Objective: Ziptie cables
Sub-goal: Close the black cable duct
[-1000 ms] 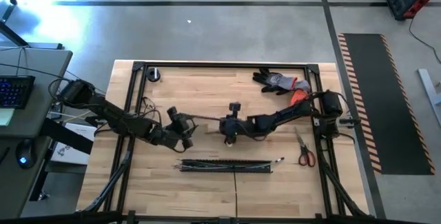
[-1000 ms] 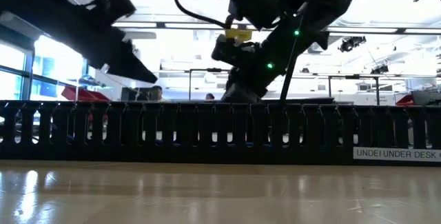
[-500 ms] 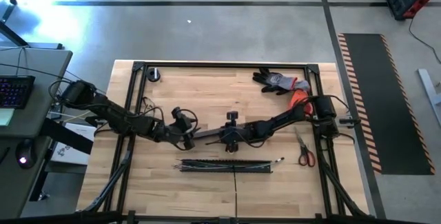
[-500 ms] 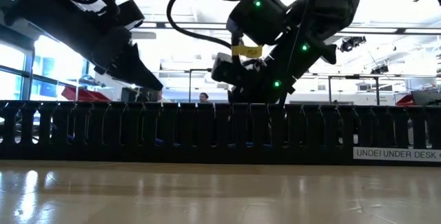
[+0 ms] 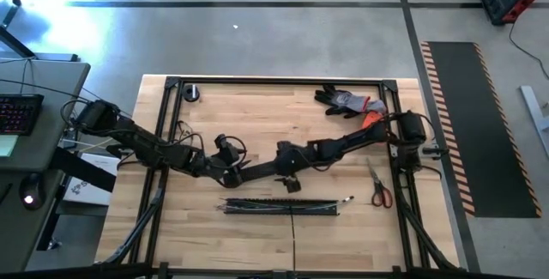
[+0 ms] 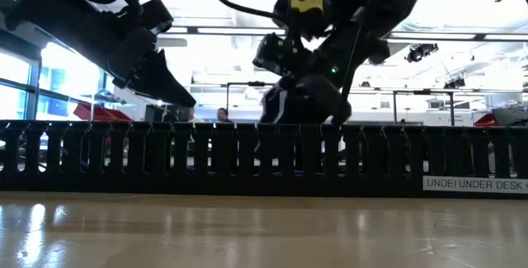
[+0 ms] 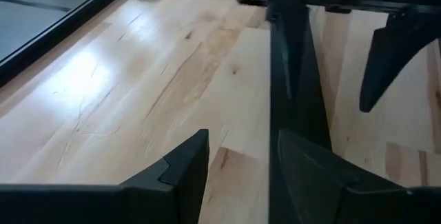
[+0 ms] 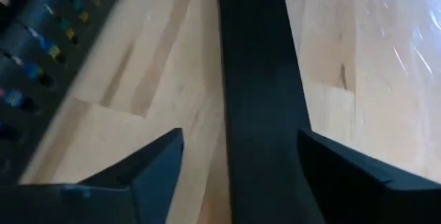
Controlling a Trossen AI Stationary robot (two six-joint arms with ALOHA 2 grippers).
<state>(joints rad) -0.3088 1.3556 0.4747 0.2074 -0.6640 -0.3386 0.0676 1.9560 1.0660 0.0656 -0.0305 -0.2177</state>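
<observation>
The cables [image 5: 287, 203], thin grey-white wires, lie in the long black slotted channel [image 5: 283, 208] near the table's front; the channel [image 6: 247, 157] fills the low view. A hair-thin dark ziptie [image 5: 292, 236] runs from the channel toward the near edge. A flat black cover strip [image 5: 262, 172] stretches between my two grippers. My left gripper [image 5: 232, 172] is at its left end, fingers apart [image 7: 241, 148]. My right gripper [image 5: 290, 178] is open, one finger on either side of the strip [image 8: 258, 79]. My left gripper has the cover strip [image 7: 293, 79] running in beside one finger [image 7: 310, 176], which hides the strip's end. Bare wood shows between the strip and the other finger [image 7: 186, 169]. I cannot tell whether the gripper touches the strip.
Work gloves [image 5: 347, 101] lie at the far right, scissors [image 5: 380, 189] at the right edge, a small round black object [image 5: 190, 93] at the far left. Black frame rails [image 5: 163, 184] border the table. Bare wood lies behind the arms.
My right gripper has swung toward the near edge, tipped further down and opened, letting go of the cover strip's right end. The strip has come toward the channel with it. My left gripper has turned a little in place.
</observation>
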